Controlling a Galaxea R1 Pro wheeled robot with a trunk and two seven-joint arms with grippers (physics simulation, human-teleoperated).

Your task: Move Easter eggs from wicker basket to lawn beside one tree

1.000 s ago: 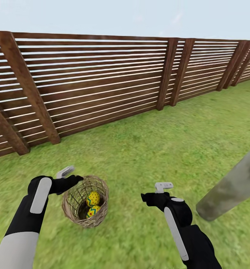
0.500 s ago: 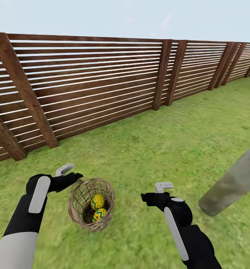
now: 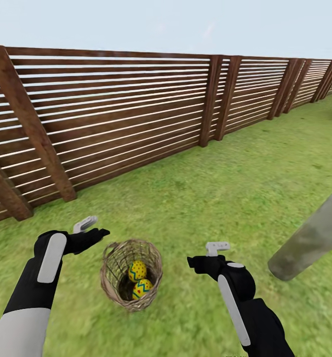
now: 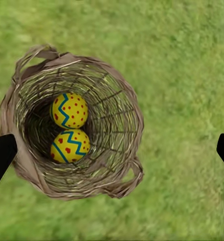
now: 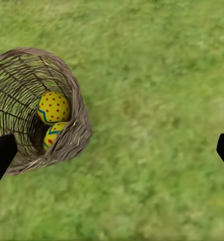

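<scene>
The wicker basket (image 3: pixel 131 275) sat on the lawn (image 3: pixel 225 198) between the two arms, near the brown wooden fence (image 3: pixel 111 119). Two Easter eggs showed inside it, one egg (image 3: pixel 137 270) higher and the other egg (image 3: pixel 142 288) lower; a third egg could not be seen, so it might have been hidden under them or somewhere else. The left tool (image 3: pixel 89 229) hung just beside the basket's rim, on the fence side, and the right tool (image 3: pixel 205 254) hung a little way off on the other side. Both tools were wide open and held nothing: in each wrist view the two dark fingertips (image 4: pixel 1 155) stood far apart at the picture's edges. The pale leaning tree trunk (image 3: pixel 309 243) stood near the robot's right arm. The step in hand looked like picking up the first egg. To do it well, the left tool should go straight down into the middle of the basket, with one finger on each side of the top egg, and close softly so the egg does not roll away. It should not bump the rim, or the basket could tip
</scene>
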